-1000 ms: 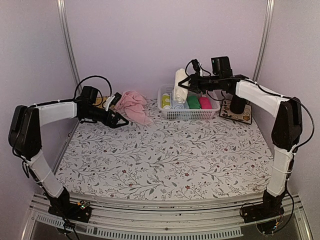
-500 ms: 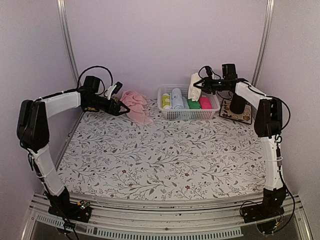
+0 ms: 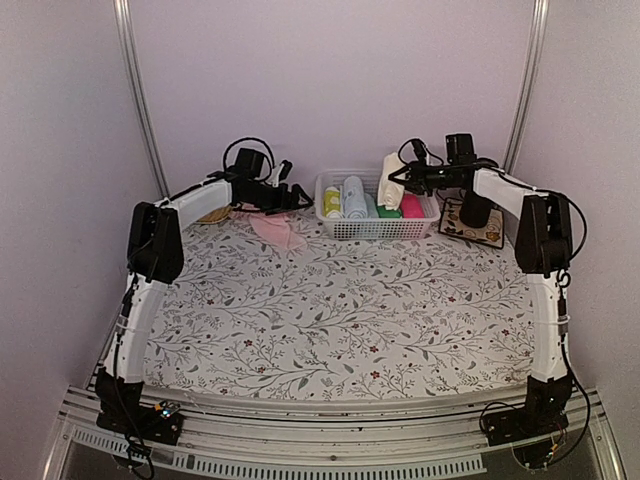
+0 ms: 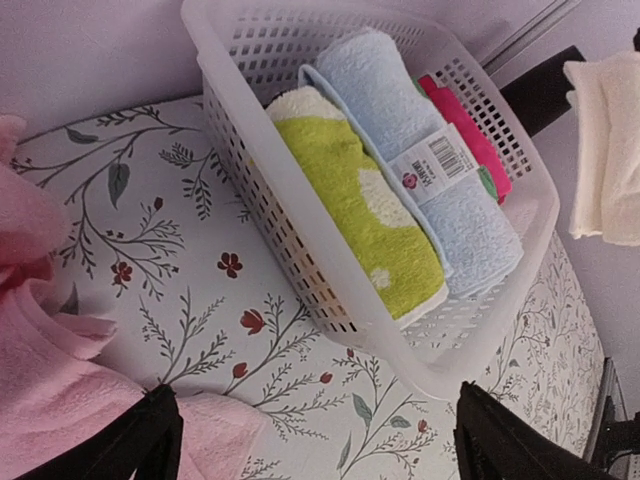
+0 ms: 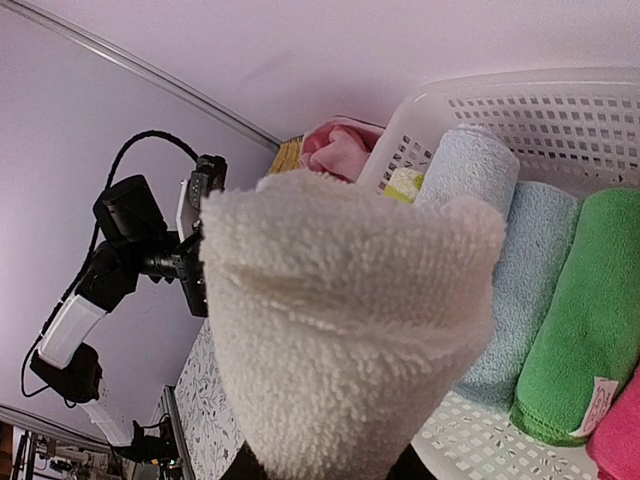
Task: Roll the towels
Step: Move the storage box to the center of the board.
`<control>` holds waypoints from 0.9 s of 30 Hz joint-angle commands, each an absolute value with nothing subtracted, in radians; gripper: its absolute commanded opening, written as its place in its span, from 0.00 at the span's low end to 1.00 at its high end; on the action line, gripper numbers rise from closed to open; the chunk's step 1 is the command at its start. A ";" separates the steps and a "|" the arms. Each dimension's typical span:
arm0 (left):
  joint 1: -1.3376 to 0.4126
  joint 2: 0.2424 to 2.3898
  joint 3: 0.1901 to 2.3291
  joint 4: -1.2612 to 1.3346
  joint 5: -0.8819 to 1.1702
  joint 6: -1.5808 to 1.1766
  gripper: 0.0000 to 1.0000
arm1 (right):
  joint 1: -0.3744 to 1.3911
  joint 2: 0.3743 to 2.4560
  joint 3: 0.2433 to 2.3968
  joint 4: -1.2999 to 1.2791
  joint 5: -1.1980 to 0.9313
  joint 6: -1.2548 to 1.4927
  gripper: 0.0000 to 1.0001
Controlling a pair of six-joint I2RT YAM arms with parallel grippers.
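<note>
The near half of the table holds nothing I need. Further in, left of centre in the top view, the pink towel lies in a loose, crumpled heap, not rolled. It looks light and limp, so I judge a pinch in its middle would only bunch it. I would take a hem or corner and draw it flat first. My left gripper hangs just over its far edge, jaws spread wide, nothing between them. Beyond stands the basket, and above its right part my right gripper is clamped on the cream towel, a thick bundle standing nearly upright. That springy terry will likely slacken once released, so the hold belongs around its middle.

The left wrist view adds what the top view cannot. It shows pink cloth at lower left beside one finger, touching or not I cannot tell. It also shows a barcode tag on the light blue roll next to the yellow-green roll. The right wrist view is filled by the cream towel's end, which all but hides that gripper's fingers, yet it shows the green roll plainly. Whether the bundle clears the basket, even the top view does not settle.
</note>
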State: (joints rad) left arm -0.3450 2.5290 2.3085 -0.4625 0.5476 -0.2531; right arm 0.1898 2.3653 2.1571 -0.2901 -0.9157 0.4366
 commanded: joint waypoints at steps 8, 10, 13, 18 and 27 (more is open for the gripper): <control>-0.375 2.653 2.371 -0.305 0.706 -0.512 0.85 | 0.271 2.018 1.801 -0.146 -0.805 0.361 0.09; -0.375 2.667 2.367 -0.271 0.747 -0.544 0.80 | 0.282 1.980 1.740 -0.131 -0.792 0.359 0.09; -0.374 2.684 2.366 -0.230 0.783 -0.579 0.69 | 0.287 1.931 1.682 -0.121 -0.778 0.355 0.09; -0.380 2.708 2.370 -0.189 0.807 -0.623 0.52 | 0.291 1.862 1.609 -0.105 -0.748 0.351 0.09; -0.390 2.733 2.362 -0.074 0.915 -0.710 0.30 | 0.295 1.818 1.568 -0.111 -0.707 0.347 0.09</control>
